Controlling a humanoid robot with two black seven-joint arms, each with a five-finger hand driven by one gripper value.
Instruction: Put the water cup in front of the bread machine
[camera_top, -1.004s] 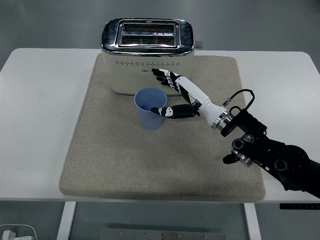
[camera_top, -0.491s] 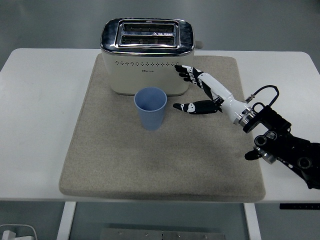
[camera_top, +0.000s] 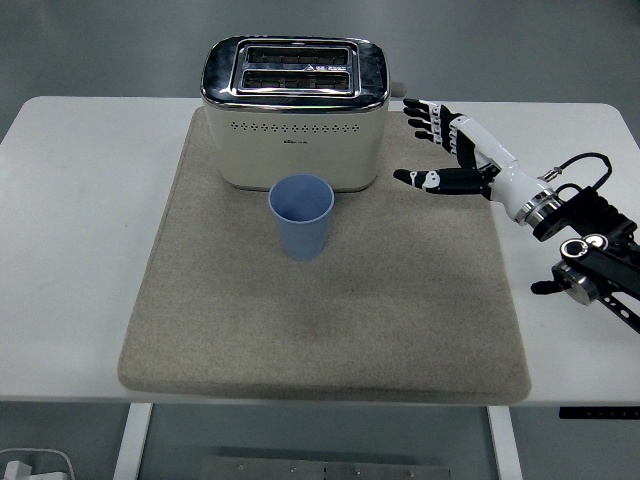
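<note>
A blue water cup (camera_top: 301, 216) stands upright on the beige mat (camera_top: 220, 320), just in front of the cream and chrome bread machine (camera_top: 295, 110) at the mat's far edge. My right hand (camera_top: 428, 148) is open, fingers spread, holding nothing. It hovers over the mat's far right part, to the right of the bread machine and well apart from the cup. The black forearm (camera_top: 590, 262) runs off to the right edge. The left arm is out of sight.
The mat lies on a white table (camera_top: 70, 250). A small lever knob (camera_top: 399, 88) sticks out of the bread machine's right side, close to my fingertips. Below the table's near edge a white object (camera_top: 35, 466) lies on the floor.
My right hand has let go of the cup and drawn back to the right and away, from beside the cup to the bread machine's right side. The cup stays put.
</note>
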